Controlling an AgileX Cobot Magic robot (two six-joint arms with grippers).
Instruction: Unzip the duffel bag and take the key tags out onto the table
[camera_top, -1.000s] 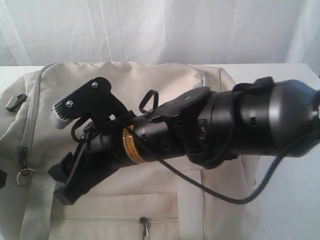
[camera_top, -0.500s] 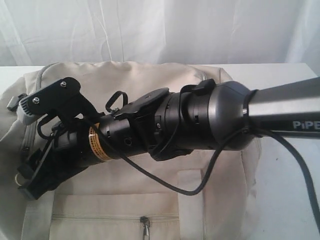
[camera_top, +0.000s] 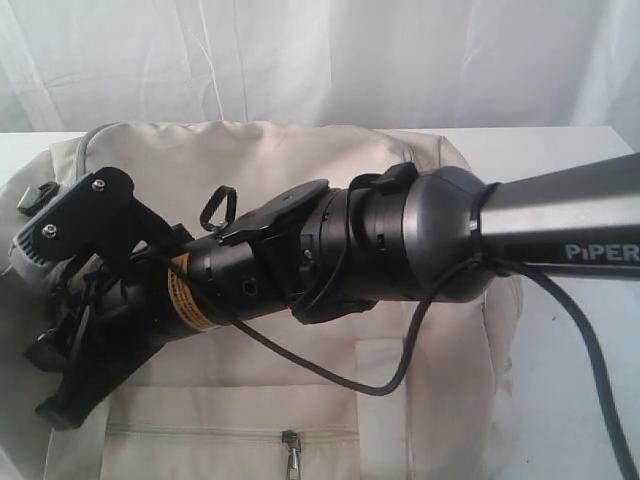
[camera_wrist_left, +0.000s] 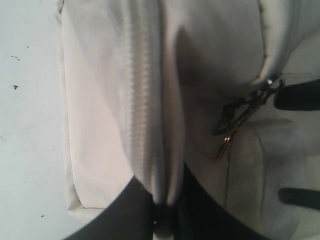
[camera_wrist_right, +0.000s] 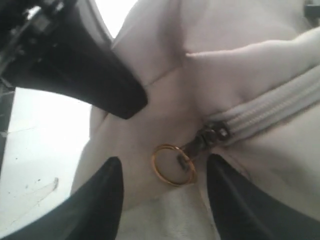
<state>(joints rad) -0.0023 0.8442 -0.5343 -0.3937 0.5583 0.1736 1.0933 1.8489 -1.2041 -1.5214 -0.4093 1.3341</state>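
The cream duffel bag (camera_top: 300, 170) lies on the white table (camera_top: 575, 400), with its main zipper (camera_wrist_left: 142, 100) closed. My left gripper (camera_wrist_left: 162, 220) is shut on a fold of bag fabric beside that zipper. My right arm reaches across the bag to its left end. There the right gripper (camera_wrist_right: 165, 200) stands open, its black fingers (camera_wrist_right: 102, 200) on either side of the gold ring (camera_wrist_right: 173, 165) on the zipper pull (camera_wrist_right: 207, 137), not touching it. The same gripper (camera_top: 55, 375) shows low at the left of the exterior view. The key tags are out of view.
A front pocket with its own zipper pull (camera_top: 291, 445) lies at the bag's near side. A black buckle (camera_top: 40, 195) sits at the bag's left end. Bare tabletop (camera_wrist_left: 30, 125) runs along the bag's end. A white curtain hangs behind.
My right arm has swung left and lower across the bag, bringing its gripper down to the zipper pull at the left end.
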